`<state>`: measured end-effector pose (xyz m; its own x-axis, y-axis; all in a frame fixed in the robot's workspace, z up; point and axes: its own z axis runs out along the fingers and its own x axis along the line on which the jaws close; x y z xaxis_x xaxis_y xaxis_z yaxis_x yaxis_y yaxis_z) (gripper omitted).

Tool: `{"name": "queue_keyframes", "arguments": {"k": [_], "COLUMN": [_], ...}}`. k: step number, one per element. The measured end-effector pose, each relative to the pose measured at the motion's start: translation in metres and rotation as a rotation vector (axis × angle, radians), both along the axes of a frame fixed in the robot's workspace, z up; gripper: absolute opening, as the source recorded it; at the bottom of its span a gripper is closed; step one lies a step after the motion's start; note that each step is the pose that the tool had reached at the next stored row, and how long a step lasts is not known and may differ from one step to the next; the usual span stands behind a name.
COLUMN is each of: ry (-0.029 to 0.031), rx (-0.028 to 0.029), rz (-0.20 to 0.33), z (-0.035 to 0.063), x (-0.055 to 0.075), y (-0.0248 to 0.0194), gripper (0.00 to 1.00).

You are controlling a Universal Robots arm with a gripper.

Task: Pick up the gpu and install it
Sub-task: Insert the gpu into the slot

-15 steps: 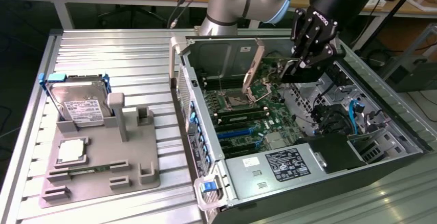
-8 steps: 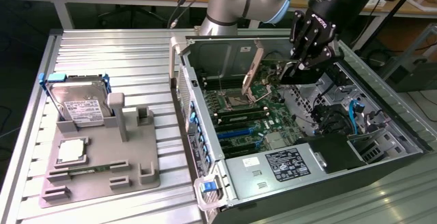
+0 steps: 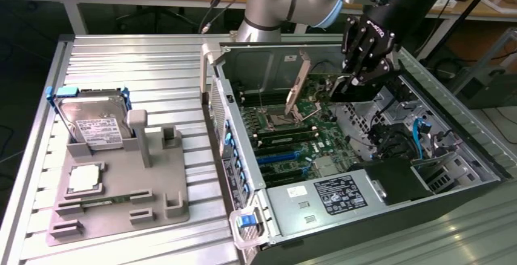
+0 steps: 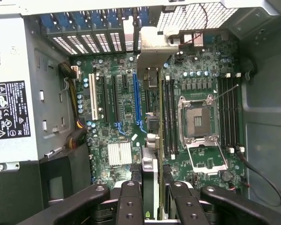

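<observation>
wrist view: the gripper (image 4: 150, 194) is clamped on the gpu (image 4: 150, 112), held edge-on above the motherboard (image 4: 126, 108) inside the open computer case (image 3: 452, 126), its silver bracket (image 4: 154, 44) toward the rear slots.

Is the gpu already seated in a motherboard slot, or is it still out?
Out. The gripper holds the gpu edge-on above the motherboard, inside the open computer case.

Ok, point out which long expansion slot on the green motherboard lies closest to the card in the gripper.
The blue slot, right beside the thin dark card with silver bracket; the black slots and white slot lie farther off.
</observation>
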<state>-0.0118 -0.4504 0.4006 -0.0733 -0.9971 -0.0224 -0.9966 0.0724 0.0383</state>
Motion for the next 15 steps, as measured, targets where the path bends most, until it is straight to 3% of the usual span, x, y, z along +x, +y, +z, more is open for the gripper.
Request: {"name": "queue_keyframes", "arguments": {"k": [15], "ry": [0.0], "rx": [0.0], "rz": [0.0], "z": [-0.0063], "x": [0.0], "y": [0.0038], "gripper": [0.27]}}
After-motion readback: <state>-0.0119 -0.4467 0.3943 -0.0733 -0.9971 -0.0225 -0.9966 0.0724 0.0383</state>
